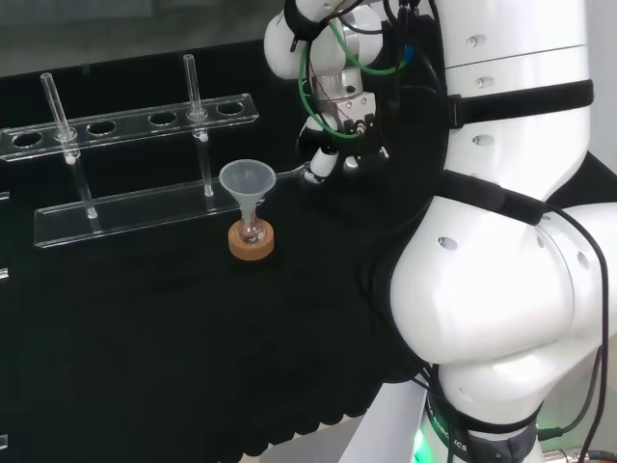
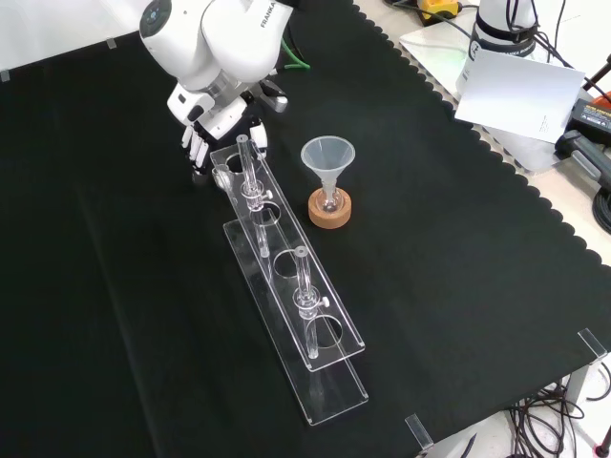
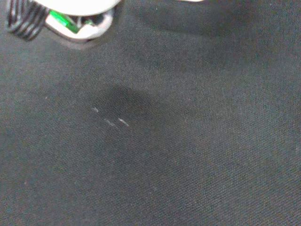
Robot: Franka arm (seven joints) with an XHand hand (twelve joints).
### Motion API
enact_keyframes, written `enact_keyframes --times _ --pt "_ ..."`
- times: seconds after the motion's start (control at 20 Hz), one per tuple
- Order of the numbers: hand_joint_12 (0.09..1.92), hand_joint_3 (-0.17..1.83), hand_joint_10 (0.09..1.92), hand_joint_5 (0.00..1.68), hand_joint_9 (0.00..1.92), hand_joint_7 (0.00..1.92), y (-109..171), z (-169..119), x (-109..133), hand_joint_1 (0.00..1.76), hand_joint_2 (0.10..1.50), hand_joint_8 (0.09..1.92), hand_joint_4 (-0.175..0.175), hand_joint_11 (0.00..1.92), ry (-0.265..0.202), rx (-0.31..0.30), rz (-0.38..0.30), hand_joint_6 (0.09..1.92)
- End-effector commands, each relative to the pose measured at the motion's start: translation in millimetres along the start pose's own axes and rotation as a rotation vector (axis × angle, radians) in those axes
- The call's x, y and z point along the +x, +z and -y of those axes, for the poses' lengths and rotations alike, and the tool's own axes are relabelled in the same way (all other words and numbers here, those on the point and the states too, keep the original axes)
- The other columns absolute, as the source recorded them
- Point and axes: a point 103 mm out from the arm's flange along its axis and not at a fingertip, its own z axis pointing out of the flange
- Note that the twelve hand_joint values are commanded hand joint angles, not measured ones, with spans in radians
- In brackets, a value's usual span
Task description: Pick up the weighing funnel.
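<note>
Just right of the big clear cone-shaped funnel [image 1: 247, 180] in the head view, the small clear weighing funnel [image 1: 289, 176] was only a faint glint beside the black and white hand [image 1: 326, 159], whose grip I could not tell.

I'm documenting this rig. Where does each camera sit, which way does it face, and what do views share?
Head view: behind and above the arm's base, looking over the white arm links at the black cloth; hand left of them.
Front view: before the arm, looking down on the cloth; link and hand enter from the top.
Wrist view: at the wrist, facing cloth close up; blurred hand part shows.
Shared: head and front views both show funnel, cork ring, tube rack.
</note>
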Motion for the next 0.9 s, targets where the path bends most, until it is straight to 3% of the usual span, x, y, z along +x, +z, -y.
enact_keyframes --times 0.05,0.15,0.4,0.9 --pt "1.3 0.61 0.55 0.72 0.76 0.51 -3.6 -4.1 1.1 0.91 0.56 0.7 0.0 0.49 0.015 0.007 0.047 0.15" --pt "1.29 0.61 0.54 0.73 0.77 0.51 -4.0 -5.6 2.5 0.91 0.56 0.69 0.003 0.5 0.017 0.008 0.054 0.2" --pt "1.29 0.62 0.51 0.63 0.79 0.52 -1.4 -9.1 3.0 0.92 0.56 0.69 0.012 0.5 0.023 0.012 0.068 0.57" --pt "1.29 0.63 0.51 0.63 0.79 0.52 0.2 -15.4 4.6 0.93 0.57 0.69 0.017 0.51 0.042 0.004 0.071 0.67"
